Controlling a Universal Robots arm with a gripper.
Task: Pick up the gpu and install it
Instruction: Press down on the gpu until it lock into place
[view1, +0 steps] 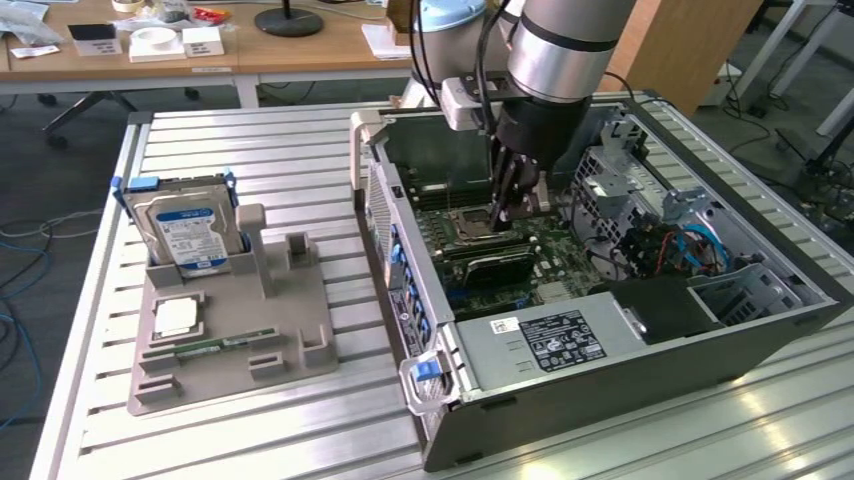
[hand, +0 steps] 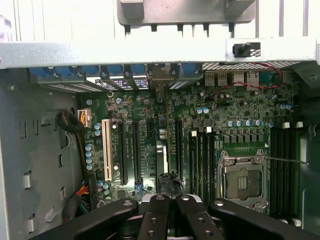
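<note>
Ribbed aluminium table (view1: 254, 150), wooden desks (view1: 267, 55)

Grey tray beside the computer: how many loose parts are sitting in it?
3: a blue-labelled hard drive standing at the grey tray's far end, a square processor chip mid-tray, and a green memory stick lying nearer the camera.

Pincer (view1: 514, 205) closed inside open computer case (view1: 747, 330), over motherboard (view1: 534, 245) (gpu (view1: 497, 264) apparently seated)

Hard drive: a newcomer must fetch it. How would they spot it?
On the exterior view's left of the open computer case sits a grey tray. The hard drive stands upright at its far end, its blue label unlike the flat green memory stick.
</note>
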